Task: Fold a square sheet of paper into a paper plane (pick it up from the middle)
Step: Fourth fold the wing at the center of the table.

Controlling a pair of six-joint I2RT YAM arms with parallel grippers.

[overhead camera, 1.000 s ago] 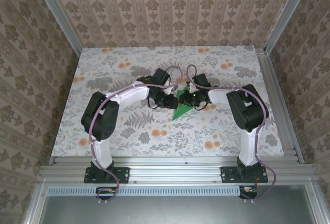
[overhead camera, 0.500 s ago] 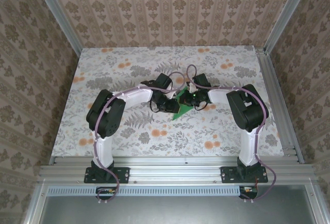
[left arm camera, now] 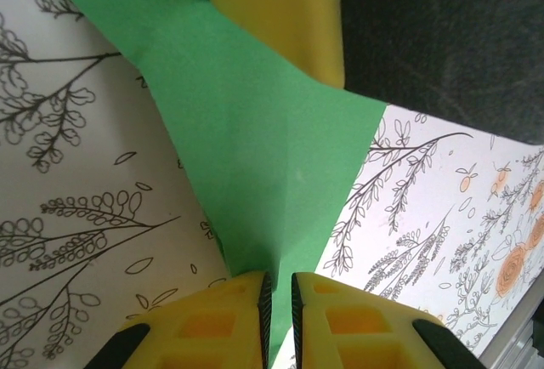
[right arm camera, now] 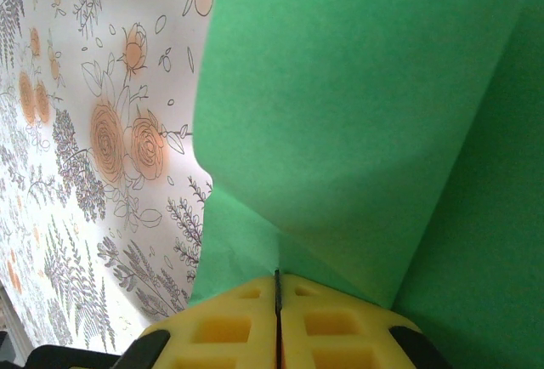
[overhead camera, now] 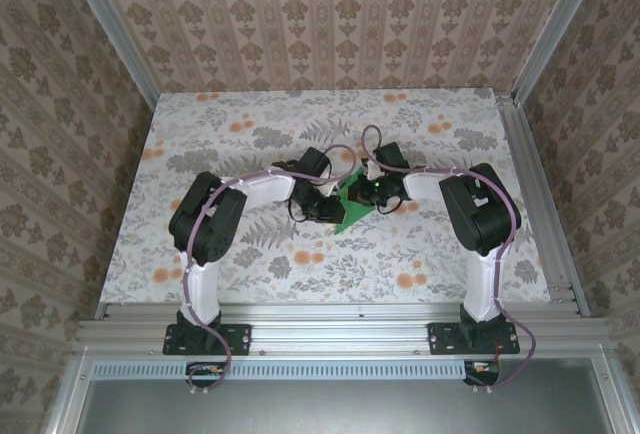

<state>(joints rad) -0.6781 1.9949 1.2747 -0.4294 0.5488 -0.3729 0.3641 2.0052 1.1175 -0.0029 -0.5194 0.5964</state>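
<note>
Green creased paper sheet (left arm camera: pixel 255 156) pinched in jaws of right gripper, left gripper's jaws still slightly open around it; opposing pulls could tear it.

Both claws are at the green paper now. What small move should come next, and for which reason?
Probably close the left claw fully on the green paper. Its jaws show a thin slit with the paper's narrow end inside, so a firm grip is not certain, while the right claw is pinched shut on the sheet. Both should hold before any lifting or folding.
</note>
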